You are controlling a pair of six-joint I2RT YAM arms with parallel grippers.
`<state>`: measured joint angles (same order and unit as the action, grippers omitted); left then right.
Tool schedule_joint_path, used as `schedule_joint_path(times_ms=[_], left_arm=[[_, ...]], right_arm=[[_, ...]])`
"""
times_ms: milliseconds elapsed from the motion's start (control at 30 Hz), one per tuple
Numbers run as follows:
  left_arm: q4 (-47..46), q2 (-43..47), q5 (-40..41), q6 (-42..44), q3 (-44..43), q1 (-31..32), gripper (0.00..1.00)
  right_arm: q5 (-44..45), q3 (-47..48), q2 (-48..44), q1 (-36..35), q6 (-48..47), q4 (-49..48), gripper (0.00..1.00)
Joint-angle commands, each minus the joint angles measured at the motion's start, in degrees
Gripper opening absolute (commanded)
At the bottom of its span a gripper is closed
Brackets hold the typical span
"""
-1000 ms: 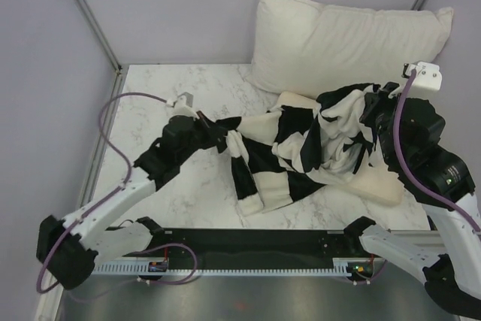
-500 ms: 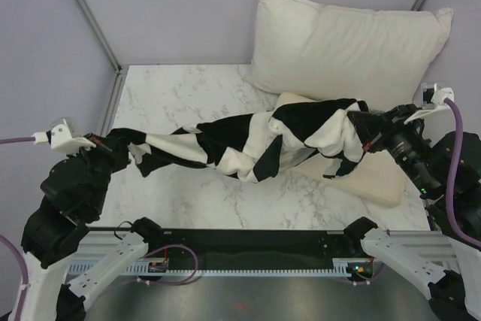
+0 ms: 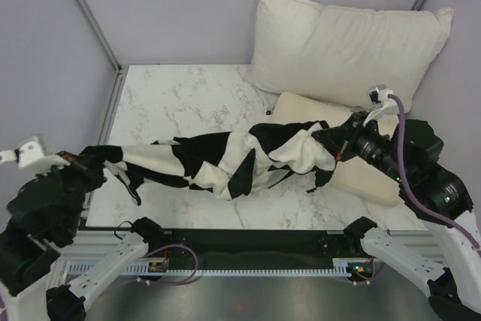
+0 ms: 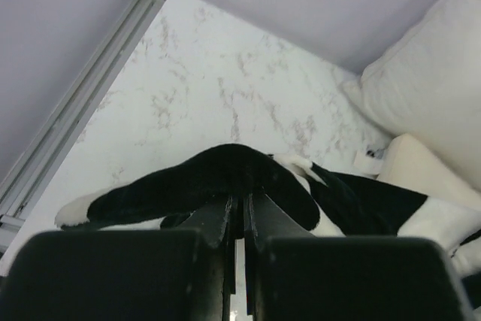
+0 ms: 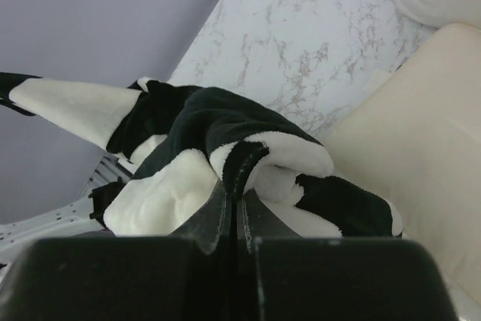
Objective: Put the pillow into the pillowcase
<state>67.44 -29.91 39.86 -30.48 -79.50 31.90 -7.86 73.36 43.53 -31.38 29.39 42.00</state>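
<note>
The black-and-white checkered pillowcase (image 3: 225,159) hangs stretched like a rope between my two grippers, above the marble table. At the table's left edge my left gripper (image 3: 96,157) is shut on its left end (image 4: 225,178). My right gripper (image 3: 333,146) is shut on a folded edge of its right end (image 5: 244,159). The flat cream pillow (image 3: 368,174) lies on the table at the right, partly under the pillowcase and my right arm; it also fills the right side of the right wrist view (image 5: 421,125).
A large puffy white pillow (image 3: 346,43) leans against the back wall, and its corner shows in the left wrist view (image 4: 436,88). The marble table (image 3: 173,99) has a metal rail (image 3: 113,103) along its left edge. Lilac walls close in the back and both sides.
My left gripper has pulled its end of the pillowcase far to the left, off the table's edge. The right gripper has carried its end left and nearer, and the bunched cloth is drawn out long.
</note>
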Motion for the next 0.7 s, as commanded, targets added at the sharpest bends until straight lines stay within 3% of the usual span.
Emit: schedule_joint_path(times_ms=[0, 100, 233, 400, 467, 500, 533, 600, 667], left_arm=[[2.7, 1.8, 2.6, 2.8, -10.0, -0.2, 0.02], [9.3, -2.3, 3.7, 1.4, -14.0, 0.0, 0.02], [7.2, -5.9, 0.1, 0.3, -4.5, 2.1, 0.02], [-2.0, -13.0, -2.0, 0.4, 5.0, 2.2, 0.03], [-5.8, -15.8, -5.0, 2.1, 7.8, 0.2, 0.04], [-9.0, -18.9, -11.0, 4.1, 8.4, -1.6, 0.02], [-10.4, -20.8, -14.8, 5.0, 9.4, -6.7, 0.02], [-14.2, -23.1, -23.0, 7.3, 10.8, -11.8, 0.02], [-16.3, -23.1, -24.3, 8.5, 13.1, -16.5, 0.02]], right_arm=[[-3.6, 6.6, -4.1, 0.1, 0.5, 0.4, 0.0], [-3.7, 6.7, -5.9, 0.1, 1.5, 3.4, 0.0], [-1.9, -1.4, -6.0, 0.1, 2.4, 2.7, 0.0], [6.6, -12.3, -1.2, 0.1, 1.2, -2.4, 0.0], [11.2, -14.9, 0.8, 0.1, -0.4, -2.9, 0.0], [16.5, -16.0, 2.9, 0.0, -0.8, -3.0, 0.0], [18.8, -16.4, 3.7, 0.1, -1.2, -3.0, 0.02], [23.9, -17.0, 5.6, 0.1, -2.3, -2.9, 0.14], [26.0, -17.5, 6.1, 0.1, -2.8, -2.8, 0.45]])
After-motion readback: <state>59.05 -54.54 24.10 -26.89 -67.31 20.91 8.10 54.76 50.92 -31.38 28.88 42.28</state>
